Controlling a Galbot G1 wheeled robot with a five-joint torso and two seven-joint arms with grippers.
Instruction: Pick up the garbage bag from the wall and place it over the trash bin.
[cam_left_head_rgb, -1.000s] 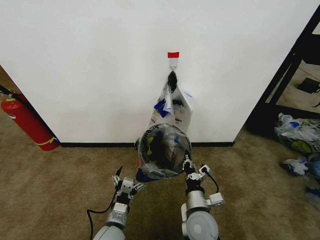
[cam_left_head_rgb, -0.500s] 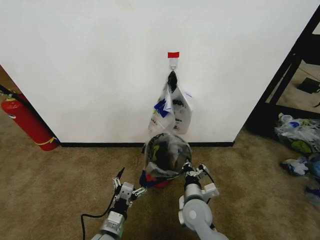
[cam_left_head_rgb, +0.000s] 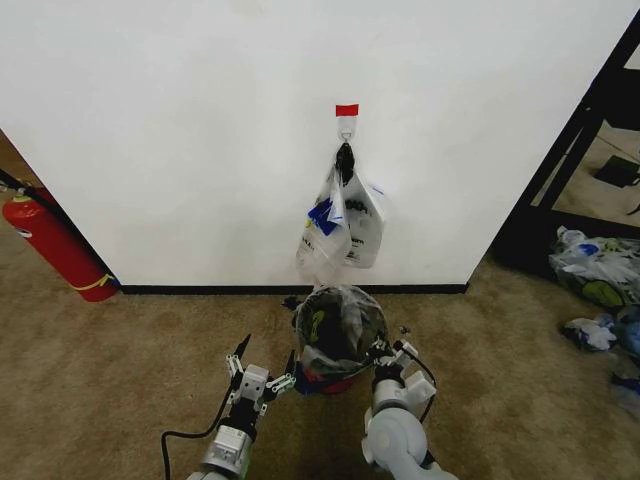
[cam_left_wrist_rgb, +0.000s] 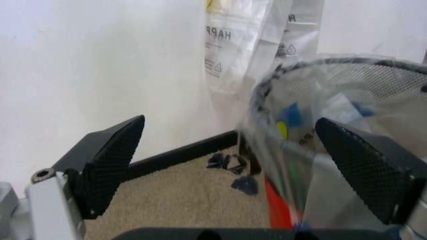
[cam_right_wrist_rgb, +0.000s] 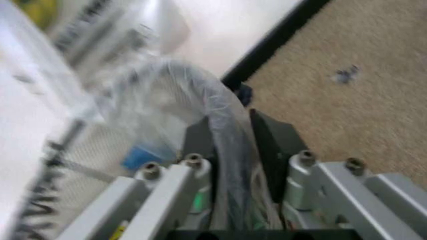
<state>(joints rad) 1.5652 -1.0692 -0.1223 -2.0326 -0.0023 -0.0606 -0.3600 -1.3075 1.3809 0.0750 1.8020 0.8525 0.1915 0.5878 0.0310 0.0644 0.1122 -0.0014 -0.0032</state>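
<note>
Brown carpet (cam_left_head_rgb: 130, 370) runs from my base up to the plain white wall with its black baseboard (cam_left_head_rgb: 180, 150). Nearest me, at about 7 o'clock from the bin, my left gripper (cam_left_head_rgb: 262, 381) hangs with its black pads spread wide and nothing between them; in the left wrist view (cam_left_wrist_rgb: 227, 170) the bin's bagged side sits just off one pad, not touching. At about 5 o'clock, my right gripper (cam_left_head_rgb: 385, 352) is at the rim, and the right wrist view (cam_right_wrist_rgb: 233, 145) shows its two dark fingers opening around the plastic-wrapped rim.

That rim belongs to the small round black mesh trash bin with a red base (cam_left_head_rgb: 325, 378), standing upright on the carpet just short of the baseboard. Over its mouth lies the thin see-through whitish garbage bag (cam_left_head_rgb: 340, 322), draped inside and down the sides, with blue and yellow-green print showing through. I judge the right arm the nearer one for any last tuck, since it is just letting go of the edge.

Beyond, at 12 o'clock, a bunch of similar printed bags (cam_left_head_rgb: 342, 225) hangs from the red-taped hook (cam_left_head_rgb: 346, 118).
</note>
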